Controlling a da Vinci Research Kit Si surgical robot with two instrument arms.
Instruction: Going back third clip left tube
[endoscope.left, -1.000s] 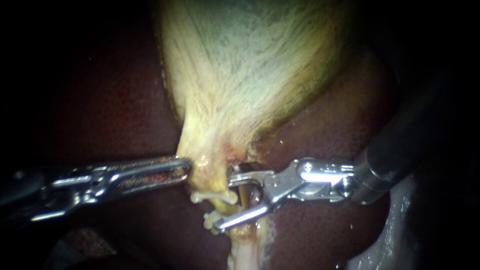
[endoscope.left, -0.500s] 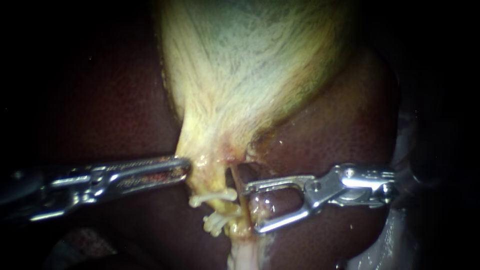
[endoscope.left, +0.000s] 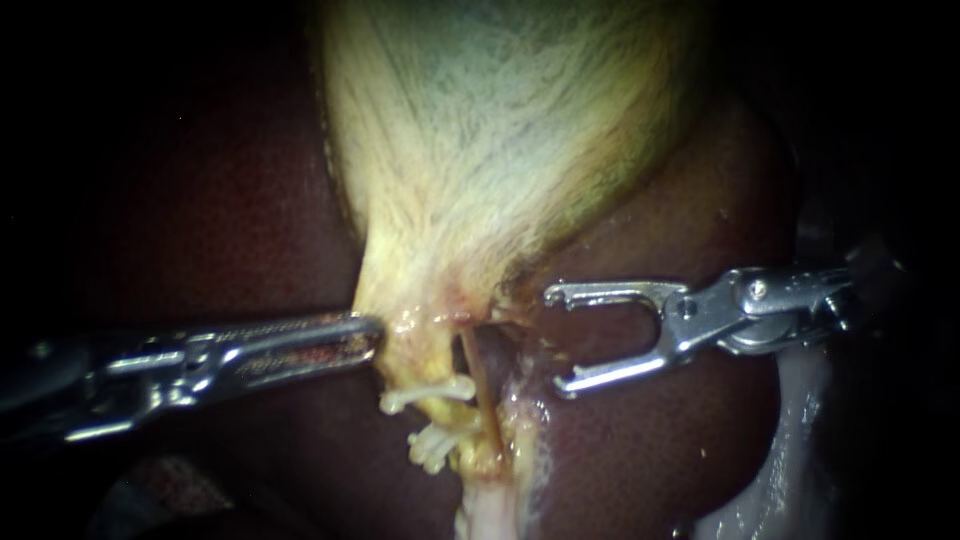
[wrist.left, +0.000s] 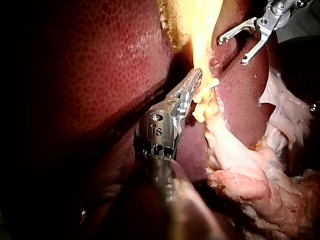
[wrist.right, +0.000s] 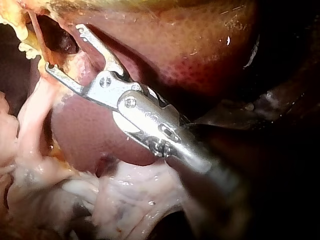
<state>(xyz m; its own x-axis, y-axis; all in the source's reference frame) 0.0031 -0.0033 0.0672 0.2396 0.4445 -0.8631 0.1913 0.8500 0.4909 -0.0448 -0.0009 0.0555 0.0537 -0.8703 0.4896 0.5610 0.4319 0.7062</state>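
The pale yellow gallbladder (endoscope.left: 500, 150) narrows down to a neck between the dark liver (endoscope.left: 200, 200) lobes. My left instrument (endoscope.left: 372, 335) is shut on the edge of that neck; the left wrist view shows its jaws (wrist.left: 196, 78) pinching the yellow tissue. Below the grip, white clips (endoscope.left: 428, 393) (endoscope.left: 432, 446) sit across the left tube (endoscope.left: 448, 412). A thin reddish tube (endoscope.left: 487, 405) runs just to their right. My right instrument (endoscope.left: 556, 340) stands open and empty over the liver, apart from both tubes; it is also open in its own view (wrist.right: 63, 47).
Pale loose tissue (endoscope.left: 490, 510) hangs below the clips. A whitish wet sheet (endoscope.left: 780, 480) lies at the lower right. In the left wrist view, pink ragged tissue (wrist.left: 260, 185) spreads beside my left instrument's shaft.
My right instrument has drawn back to the right and slightly up, away from the tubes, its jaws open throughout. The left instrument and the clips have stayed put.
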